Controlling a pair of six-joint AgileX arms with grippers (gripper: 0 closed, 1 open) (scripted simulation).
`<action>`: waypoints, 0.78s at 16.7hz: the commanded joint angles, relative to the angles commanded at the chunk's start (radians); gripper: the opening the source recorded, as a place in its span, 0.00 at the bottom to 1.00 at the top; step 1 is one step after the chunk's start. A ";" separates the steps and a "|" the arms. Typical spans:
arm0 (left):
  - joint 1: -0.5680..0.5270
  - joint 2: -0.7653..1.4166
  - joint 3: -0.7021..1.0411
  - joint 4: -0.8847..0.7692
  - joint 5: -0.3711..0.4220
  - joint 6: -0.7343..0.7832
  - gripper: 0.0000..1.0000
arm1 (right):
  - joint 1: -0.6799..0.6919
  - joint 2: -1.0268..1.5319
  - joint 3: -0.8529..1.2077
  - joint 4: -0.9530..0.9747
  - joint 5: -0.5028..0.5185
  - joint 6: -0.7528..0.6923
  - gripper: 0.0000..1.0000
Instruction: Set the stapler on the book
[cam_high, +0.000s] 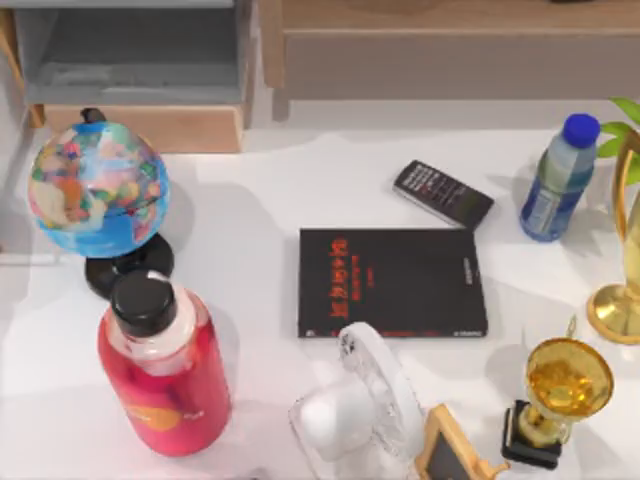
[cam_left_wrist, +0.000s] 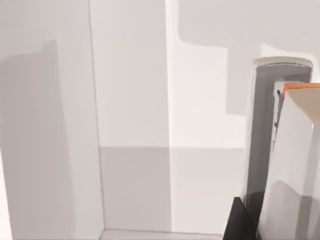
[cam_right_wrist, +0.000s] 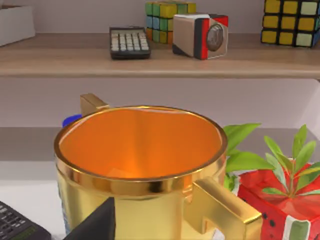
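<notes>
Gold fills the near ground of the right wrist view: a shiny gold cup (cam_right_wrist: 140, 165) with square handles stands right in front of that camera, its orange-lit inside open to the lens. A dark wedge (cam_right_wrist: 95, 225) juts in at the cup's foot, and a like one (cam_left_wrist: 239, 220) sits before the pale panels and a grey upright in the left wrist view. These may be parts of the right gripper and the left gripper, but whether either is open or closed I cannot tell.

Seen from above, the book (cam_high: 392, 283) lies flat near the middle of the table, black cover up, red lettering toward its left side, nothing on it. A black keypad device (cam_high: 443, 193) lies just beyond its far right corner, apart from it. The white fan (cam_high: 360, 400) stands at the book's near edge and overlaps that edge. A red bottle (cam_high: 160, 375) and a globe (cam_high: 98, 190) stand well to the left; a water bottle (cam_high: 558, 180) and a small gold trophy (cam_high: 565, 385) stand to the right.

Where the stapler lies relative to either gripper I cannot tell.
</notes>
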 joint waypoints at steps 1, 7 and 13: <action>-0.016 -0.038 -0.004 -0.008 -0.022 -0.008 0.00 | 0.000 0.000 0.000 0.000 0.000 0.000 1.00; -0.225 -0.209 -0.053 -0.071 -0.121 -0.159 0.00 | 0.000 0.000 0.000 0.000 0.000 0.000 1.00; -0.576 -0.229 -0.072 -0.065 -0.132 -0.524 0.00 | 0.000 0.000 0.000 0.000 0.000 0.000 1.00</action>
